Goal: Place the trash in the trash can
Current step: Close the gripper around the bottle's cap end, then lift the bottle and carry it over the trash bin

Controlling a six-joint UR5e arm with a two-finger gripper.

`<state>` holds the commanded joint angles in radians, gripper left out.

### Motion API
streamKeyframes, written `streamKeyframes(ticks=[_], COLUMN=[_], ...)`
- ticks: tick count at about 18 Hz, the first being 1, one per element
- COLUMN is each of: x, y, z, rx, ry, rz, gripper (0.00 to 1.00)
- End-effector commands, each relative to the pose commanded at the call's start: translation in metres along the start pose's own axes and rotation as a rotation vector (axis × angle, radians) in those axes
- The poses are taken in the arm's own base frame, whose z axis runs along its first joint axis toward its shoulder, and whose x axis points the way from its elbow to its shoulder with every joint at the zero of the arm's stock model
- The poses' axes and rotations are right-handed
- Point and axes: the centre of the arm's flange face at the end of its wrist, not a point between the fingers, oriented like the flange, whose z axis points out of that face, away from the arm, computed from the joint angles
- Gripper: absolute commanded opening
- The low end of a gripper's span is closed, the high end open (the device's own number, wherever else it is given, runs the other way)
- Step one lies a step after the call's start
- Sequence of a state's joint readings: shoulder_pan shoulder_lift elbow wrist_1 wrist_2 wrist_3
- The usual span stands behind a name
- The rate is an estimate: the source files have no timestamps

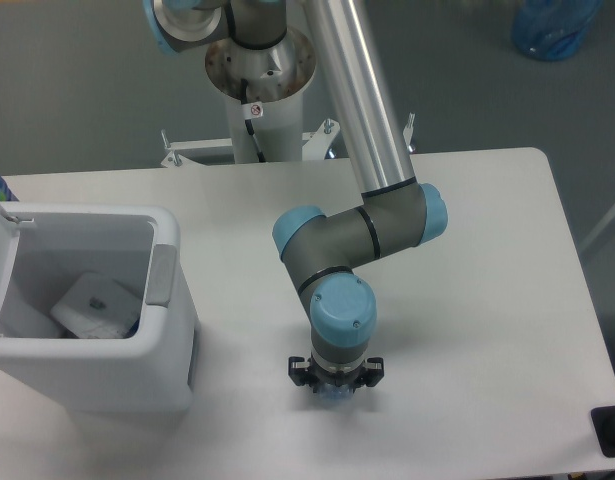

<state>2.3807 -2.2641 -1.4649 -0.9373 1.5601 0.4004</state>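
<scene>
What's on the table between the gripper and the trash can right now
Nothing: the fixed camera view shows only bare white table between the gripper and the trash can.

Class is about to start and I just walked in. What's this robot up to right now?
It is clearing trash into the white trash can on the left side of the table. A crumpled white carton already lies inside the can. The end effector points straight down near the table's front edge. A clear, bluish plastic item is visible between the gripper fingers, which are closing on it.
</scene>
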Motion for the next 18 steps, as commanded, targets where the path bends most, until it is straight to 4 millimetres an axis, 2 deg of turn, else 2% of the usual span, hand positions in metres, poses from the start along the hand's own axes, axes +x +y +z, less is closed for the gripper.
streamKeyframes(ticks=[7,13,14,18], x=[0.0,-0.005,-0.008,-0.02], y=[-0.001,-0.006,-0.009,-0.028], z=[-0.004,-0.022,-0.031,-0.092], rx=[0.006,0.037,0.053,0.162], ry=[-0.002,-0.015,-0.021,-0.043], rz=[0.006,0.019,0.027,0.015], gripper=[0.56,0.56,0.56,0.56])
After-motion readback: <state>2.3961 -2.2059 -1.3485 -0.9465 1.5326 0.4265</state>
